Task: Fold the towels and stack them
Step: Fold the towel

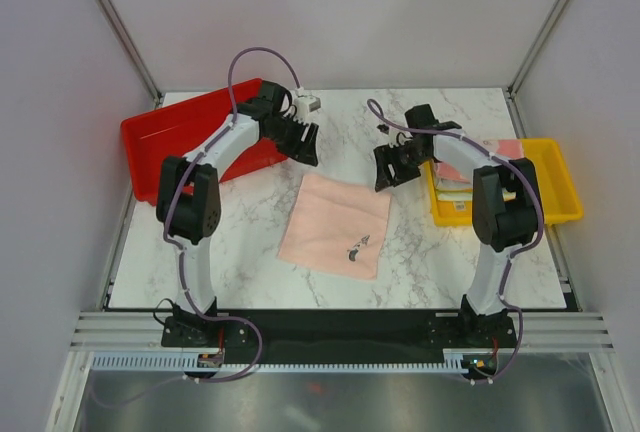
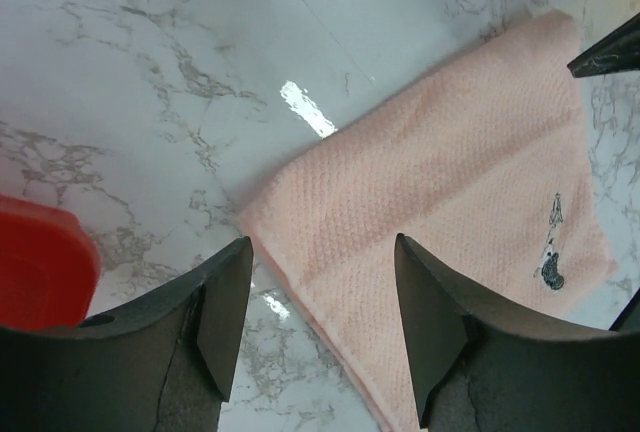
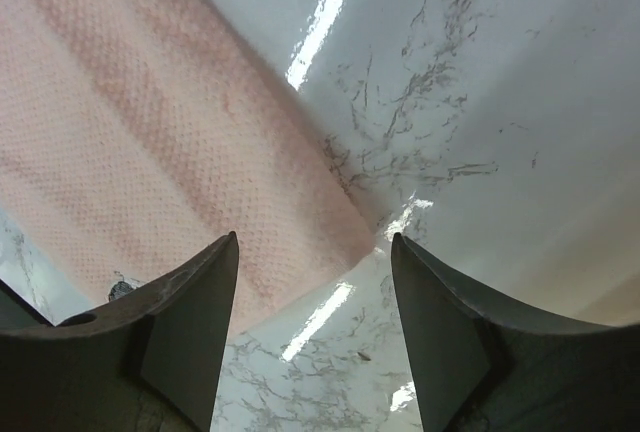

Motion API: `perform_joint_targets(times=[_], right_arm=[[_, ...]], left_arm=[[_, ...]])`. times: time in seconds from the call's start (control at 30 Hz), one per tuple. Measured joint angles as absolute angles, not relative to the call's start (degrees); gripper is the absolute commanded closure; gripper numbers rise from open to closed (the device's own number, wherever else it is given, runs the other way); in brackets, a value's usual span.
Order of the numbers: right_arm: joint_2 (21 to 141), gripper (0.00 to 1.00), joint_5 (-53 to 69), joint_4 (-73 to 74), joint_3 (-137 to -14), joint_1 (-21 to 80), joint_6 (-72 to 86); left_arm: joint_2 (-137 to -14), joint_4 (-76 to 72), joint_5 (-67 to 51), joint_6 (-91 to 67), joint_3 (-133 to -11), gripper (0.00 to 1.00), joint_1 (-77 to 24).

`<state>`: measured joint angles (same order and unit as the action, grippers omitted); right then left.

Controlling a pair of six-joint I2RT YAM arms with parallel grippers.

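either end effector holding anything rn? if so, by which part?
Nothing is held. The left end effector and the right end effector are both open and empty, each over a far corner of the flat peach-pink waffle-textured cloth towel.

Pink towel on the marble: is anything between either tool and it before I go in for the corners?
Nothing visible. The pink towel lies flat on the bare table. The left tool and right tool stand open above its far corners, with only air between.

Table (image 1: 240, 237): towel (image 1: 335, 224), red tray (image 1: 165, 134), yellow tray (image 1: 568, 200)
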<state>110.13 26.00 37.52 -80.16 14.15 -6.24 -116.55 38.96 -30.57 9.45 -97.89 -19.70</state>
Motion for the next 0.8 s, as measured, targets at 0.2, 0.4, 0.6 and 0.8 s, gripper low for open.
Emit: perform_joint_targets(times=[0.2,0.4,0.6,0.8], right_arm=[[114.08,0.36,28.93,40.91,-81.38,13.78,-9.19],[114.34,0.41,29.69,41.89,-81.38,13.89,-10.55],[114.61,0.48,30.0,42.09,-81.47,13.37,-10.98],[116.25,0.57,30.0,42.13,-81.49,13.26,-11.38]], left_arm=[[-122.3,41.1,-33.32,14.59,-101.62,0.34,-20.6],[-125.29,42.48,-33.39,17.85,-102.78,0.38,-20.97],[-127.81,43.62,-32.84,19.64,-103.46,0.4,-20.95],[-128.14,44.27,-31.44,20.75,-103.55,0.38,-20.95]])
